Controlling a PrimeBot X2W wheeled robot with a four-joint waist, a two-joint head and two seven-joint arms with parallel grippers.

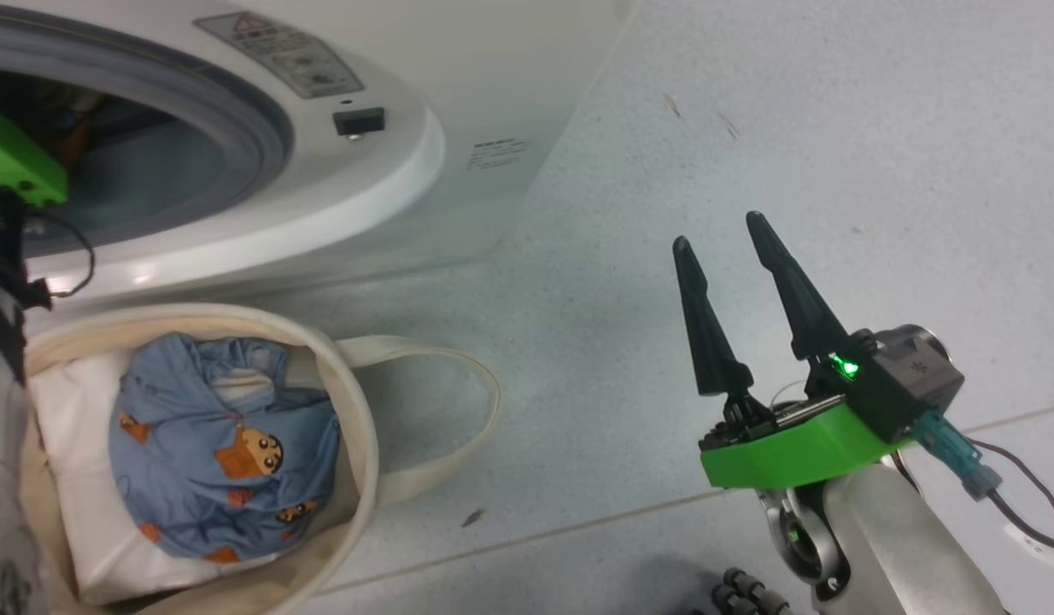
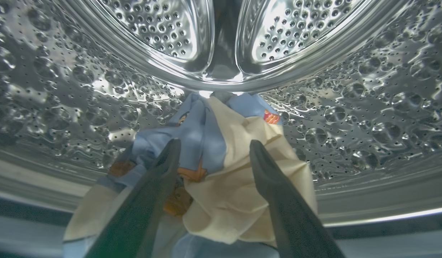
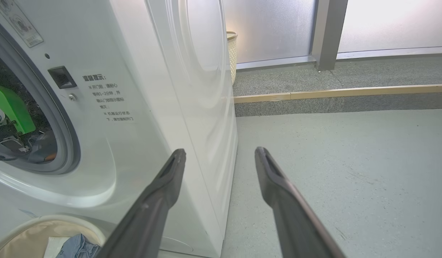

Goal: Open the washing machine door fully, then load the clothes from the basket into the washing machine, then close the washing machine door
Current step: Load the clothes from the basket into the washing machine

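The washer (image 1: 382, 184) stands with its mouth uncovered, and the grey gasket (image 1: 237, 111) rings the opening. The left gripper (image 2: 214, 144) is inside the washer's steel drum (image 2: 63, 89). Its two fingers are spread well apart and clamp nothing. The clothes (image 2: 221, 186), blue bear-print cloth bunched with a cream garment, lie heaped on the drum's low side. They sit under and between the fingers and reach to the drum's back wall. I cannot tell whether the fingers touch the cloth. In the head view the left arm's green mount (image 1: 19, 162) sits within the washer's mouth.

The basket (image 1: 366, 453) sits on the floor (image 1: 749, 111) just in front of the washer, below its mouth. In it a bear garment (image 1: 211, 461) lies crumpled on a white pad (image 1: 66, 478). One loop handle (image 1: 484, 401) rests flat on the floor before the washer.

The right gripper (image 1: 719, 231) hangs over bare floor, well apart from the washer and off to its right. Its fingers are wide apart and empty. In the right wrist view they point past the washer's right front corner. A latch slot (image 1: 359, 121) and a warning sticker (image 1: 279, 51) sit on the washer's front beside the mouth. A pale woven bin (image 3: 231, 50) stands behind the washer's side.
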